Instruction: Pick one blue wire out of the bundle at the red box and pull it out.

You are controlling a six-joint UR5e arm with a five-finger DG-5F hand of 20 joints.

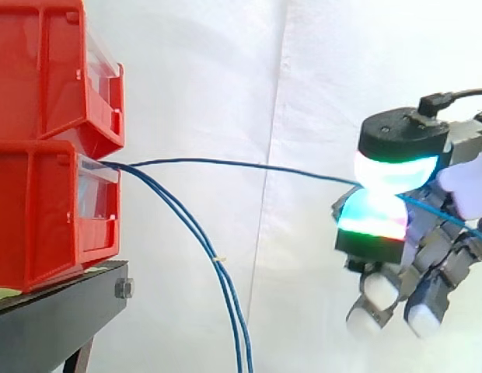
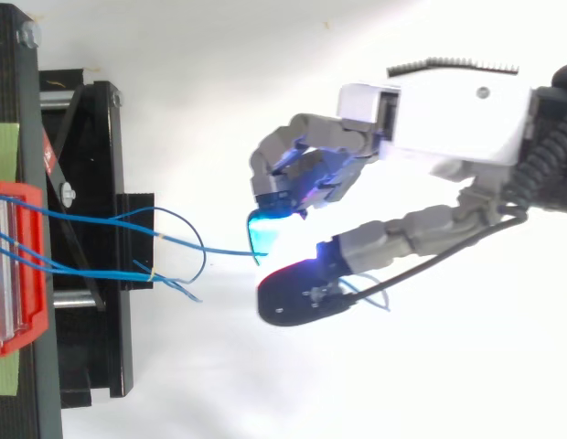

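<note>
the hand (image 1: 402, 140) is reaching in from the right, well apart from the bins, and is pinching one blue wire (image 1: 241, 165) between two glowing pads (image 1: 396, 169). in the side view one pad is sitting above the wire and the other below it. they are pressing together, with the wire passing through the seam. both are glowing white, cyan and green, and a red streak is showing on the lower one. the other fingers are curling downward below the pinch, their pale tips pointing at the floor and holding nothing. a short tail of the wire is sticking out behind the pinch toward the right edge.

in the top view the hand (image 2: 448, 119) is lying with its white palm block at the right. one bent finger is arching forward to a cyan pad, and the thumb is stretching alongside to meet it. the wire (image 2: 219, 251) is entering the pinch from the left.

the wire is running nearly straight and almost level from the front of the lower bin (image 1: 39, 217) across to the pads. the bundle (image 1: 202, 241) is leaving the same opening and drooping steeply past the stand (image 1: 54, 311) to the bottom edge, with a small pale tie (image 1: 219, 259) on it. the upper bin (image 1: 39, 70) is sitting on the lower bin, before the curtain (image 1: 225, 78).
</note>
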